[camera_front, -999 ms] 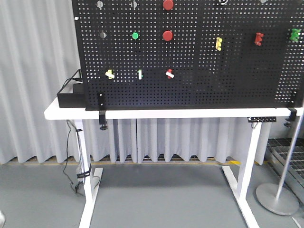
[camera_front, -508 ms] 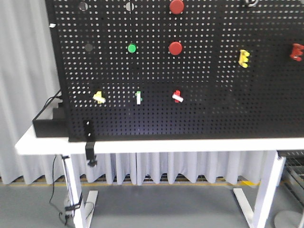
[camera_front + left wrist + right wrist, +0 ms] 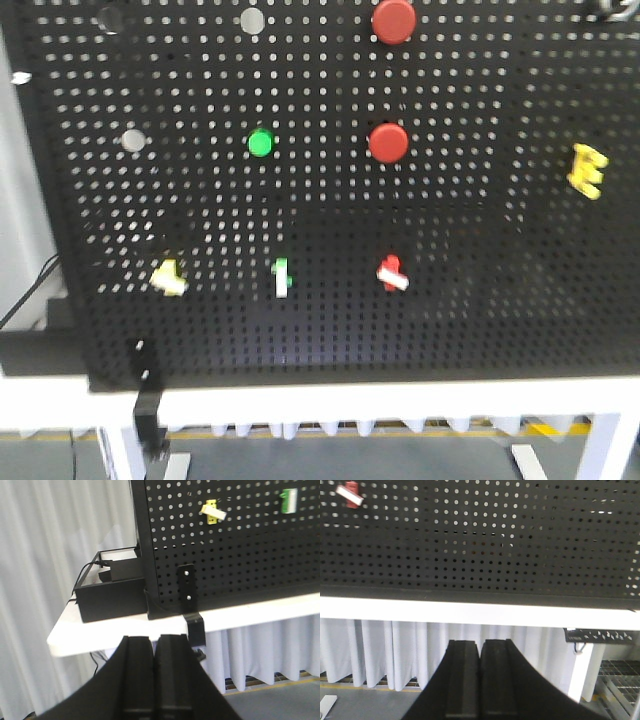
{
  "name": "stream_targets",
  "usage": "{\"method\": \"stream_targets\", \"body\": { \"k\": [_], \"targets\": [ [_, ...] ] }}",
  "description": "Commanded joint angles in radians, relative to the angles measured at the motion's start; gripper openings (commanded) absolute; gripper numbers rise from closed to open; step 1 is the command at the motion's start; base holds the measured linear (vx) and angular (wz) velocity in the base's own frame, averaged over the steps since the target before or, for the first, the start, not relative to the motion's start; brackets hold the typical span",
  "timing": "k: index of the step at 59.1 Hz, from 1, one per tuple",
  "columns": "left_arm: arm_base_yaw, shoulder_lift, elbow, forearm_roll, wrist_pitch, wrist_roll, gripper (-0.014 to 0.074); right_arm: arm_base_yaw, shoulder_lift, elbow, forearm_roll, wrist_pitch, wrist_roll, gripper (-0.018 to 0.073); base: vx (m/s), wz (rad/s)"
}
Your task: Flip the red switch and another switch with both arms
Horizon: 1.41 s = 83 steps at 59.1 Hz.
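Observation:
The red switch (image 3: 392, 273), a small red base with a white lever tip, sits low on the black pegboard (image 3: 480, 300); the right wrist view catches it at top left (image 3: 350, 493). The other switch (image 3: 168, 277), pale yellow with a white lever, is left of it and shows in the left wrist view (image 3: 213, 512). My left gripper (image 3: 155, 642) is shut and empty, below the table edge, well short of the board. My right gripper (image 3: 480, 645) is shut too, low beneath the table top, far right of the red switch. Neither gripper shows in the front view.
A green-based white toggle (image 3: 282, 277) sits between the two switches. Two big round red buttons (image 3: 388, 143), a green button (image 3: 260, 142) and a yellow E-shaped block (image 3: 587, 169) are higher up. A black clamp (image 3: 192, 611) grips the white table (image 3: 250, 615); a black box (image 3: 112, 592) stands at its left end.
The front view has closed in on the pegboard: the switches now look larger and lower in frame, and the table legs and floor have mostly slid out of view.

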Motion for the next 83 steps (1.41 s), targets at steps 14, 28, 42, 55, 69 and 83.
{"method": "stream_targets", "body": {
  "k": [14, 28, 42, 55, 69, 83],
  "targets": [
    [0.004, -0.009, 0.017, -0.007, -0.079, -0.006, 0.0002, -0.001, -0.01, 0.005, -0.002, -0.081, -0.008, -0.0006, 0.27, 0.0],
    [0.004, -0.009, 0.017, -0.007, -0.079, -0.006, 0.0002, -0.001, -0.01, 0.005, -0.002, -0.081, -0.008, -0.0006, 0.2, 0.01],
    [0.004, -0.009, 0.017, -0.007, -0.079, -0.006, 0.0002, -0.001, -0.01, 0.005, -0.002, -0.081, -0.008, -0.0006, 0.12, 0.01],
    [0.004, -0.009, 0.017, -0.007, -0.079, -0.006, 0.0002, -0.001, -0.01, 0.005, -0.002, -0.081, -0.008, -0.0006, 0.06, 0.01],
    [0.004, -0.009, 0.017, -0.007, -0.079, -0.006, 0.0002, -0.001, -0.01, 0.005, -0.002, -0.081, -0.008, -0.0006, 0.01, 0.0],
    [0.004, -0.009, 0.017, -0.009, -0.101, -0.006, 0.0002, -0.001, -0.01, 0.005, -0.002, -0.081, -0.008, -0.0006, 0.0, 0.0]
  ]
}}
